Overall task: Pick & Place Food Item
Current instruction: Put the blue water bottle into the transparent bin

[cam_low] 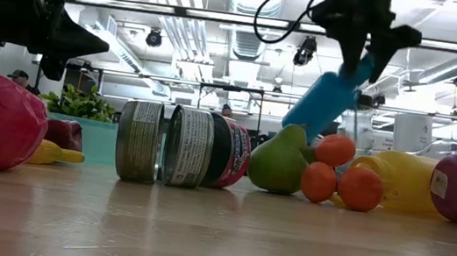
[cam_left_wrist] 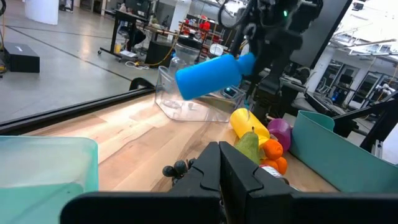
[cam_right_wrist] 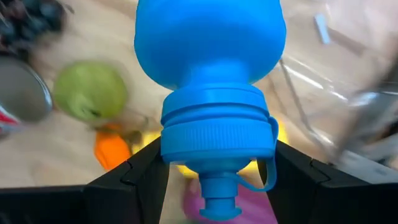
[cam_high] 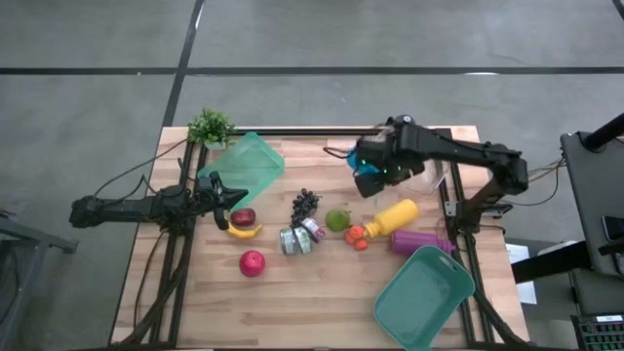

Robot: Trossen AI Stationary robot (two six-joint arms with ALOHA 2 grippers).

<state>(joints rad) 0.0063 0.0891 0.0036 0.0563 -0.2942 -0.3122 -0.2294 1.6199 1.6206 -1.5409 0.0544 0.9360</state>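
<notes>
- One blue bottle [cam_right_wrist: 210,81] clamped at the cap end in the right gripper [cam_high: 372,174] fingers, tilted, lifted clear of the bench [cam_high: 322,292], above the yellow bottle [cam_high: 394,214].
- Likely rigid, smooth plastic, light if empty; slippery on the body, so best held at the ribbed cap collar.
- Nearby below: pear [cam_high: 337,219], oranges [cam_high: 356,237], purple bottle [cam_high: 421,241], teal bin [cam_high: 423,298].
- Left gripper [cam_high: 220,196] fingers closed, empty, beside the apple [cam_high: 243,216].
</notes>
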